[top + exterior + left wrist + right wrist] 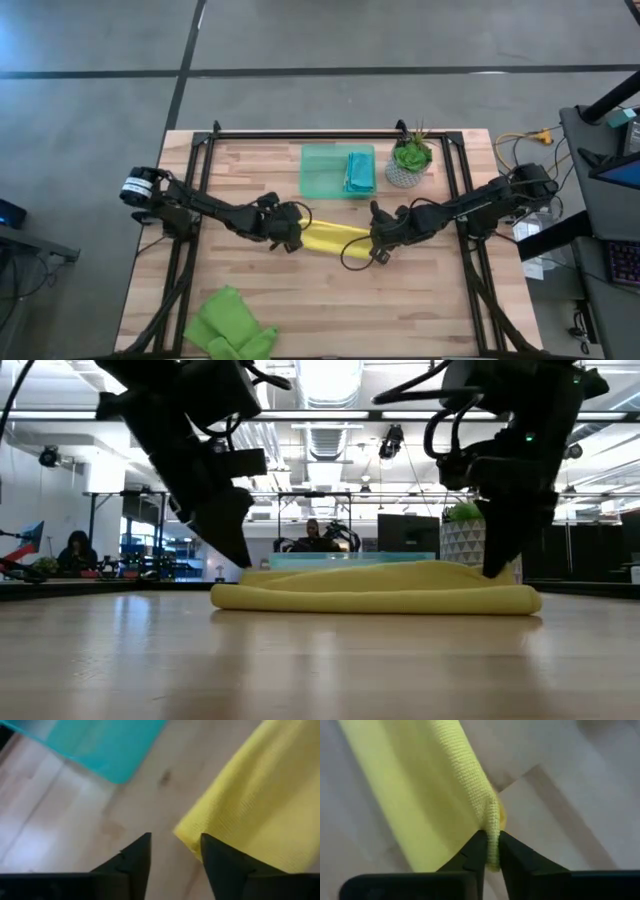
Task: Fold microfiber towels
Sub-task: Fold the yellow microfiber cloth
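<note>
A yellow microfiber towel (330, 238) lies folded into a long strip at the table's middle, flat on the wood in the low view (375, 595). My left gripper (175, 842) stands open at the strip's left end, and the towel's corner (184, 830) lies just beyond the gap between its fingers. My right gripper (490, 840) is shut on the strip's right end. A teal-blue towel (360, 172) lies in the translucent green tray (322, 172). Lime green towels (230, 325) lie bunched near the front left corner. My left gripper: one finger (222, 862) stands in front of the towel's left end, and I cannot tell whether it touches the cloth. My right gripper pinches a raised ridge of cloth (491, 817) at the yellow towel's right end between its two fingers. The fingers come steeply from above. The rest of the towel lies on the table.
A potted plant (410, 160) stands at the back right, beside the tray. The black frame rails (330, 134) run along the table's far edge and sides. Bare wood lies in front of the yellow towel (400, 310).
</note>
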`<state>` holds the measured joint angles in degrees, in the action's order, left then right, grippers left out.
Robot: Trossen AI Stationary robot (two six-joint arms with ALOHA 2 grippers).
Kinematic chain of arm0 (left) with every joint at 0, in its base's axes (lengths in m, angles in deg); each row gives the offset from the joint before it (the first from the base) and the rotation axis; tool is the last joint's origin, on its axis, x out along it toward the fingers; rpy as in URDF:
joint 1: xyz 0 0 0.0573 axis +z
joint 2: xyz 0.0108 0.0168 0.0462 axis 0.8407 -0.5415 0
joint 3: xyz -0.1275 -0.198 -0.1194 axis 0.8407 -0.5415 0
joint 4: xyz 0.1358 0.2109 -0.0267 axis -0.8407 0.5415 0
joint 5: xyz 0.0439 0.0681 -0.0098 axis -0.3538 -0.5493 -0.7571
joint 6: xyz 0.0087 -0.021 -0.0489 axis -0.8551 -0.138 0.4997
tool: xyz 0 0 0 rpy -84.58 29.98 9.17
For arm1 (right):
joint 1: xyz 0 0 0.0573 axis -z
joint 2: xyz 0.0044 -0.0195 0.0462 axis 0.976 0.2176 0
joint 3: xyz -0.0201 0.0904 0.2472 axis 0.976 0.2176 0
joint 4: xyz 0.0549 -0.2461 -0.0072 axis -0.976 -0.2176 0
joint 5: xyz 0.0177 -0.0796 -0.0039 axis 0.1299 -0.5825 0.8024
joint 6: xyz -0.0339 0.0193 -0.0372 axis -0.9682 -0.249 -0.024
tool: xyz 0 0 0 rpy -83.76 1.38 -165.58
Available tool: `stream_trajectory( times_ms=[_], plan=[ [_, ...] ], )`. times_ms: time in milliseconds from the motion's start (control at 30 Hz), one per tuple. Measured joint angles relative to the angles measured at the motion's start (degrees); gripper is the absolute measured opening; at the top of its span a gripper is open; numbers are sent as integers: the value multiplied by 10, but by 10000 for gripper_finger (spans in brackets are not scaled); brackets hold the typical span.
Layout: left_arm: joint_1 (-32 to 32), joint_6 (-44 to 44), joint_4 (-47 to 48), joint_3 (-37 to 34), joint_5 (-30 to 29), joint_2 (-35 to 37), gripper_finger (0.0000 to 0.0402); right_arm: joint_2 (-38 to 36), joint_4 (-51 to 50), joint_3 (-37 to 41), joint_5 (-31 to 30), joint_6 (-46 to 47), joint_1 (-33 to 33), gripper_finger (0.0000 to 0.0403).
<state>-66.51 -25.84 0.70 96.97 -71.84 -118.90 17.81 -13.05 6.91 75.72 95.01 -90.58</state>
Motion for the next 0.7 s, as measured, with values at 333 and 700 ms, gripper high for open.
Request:
stream_trajectory(
  times_ms=[333,700],
  plan=[
    [46,-46,-4,0,16,54,203,-51,3,0,-18,-16,24,127],
    [61,-314,-237,-2,264,22,203,-52,256,15,14,-170,26,165]
  ],
)
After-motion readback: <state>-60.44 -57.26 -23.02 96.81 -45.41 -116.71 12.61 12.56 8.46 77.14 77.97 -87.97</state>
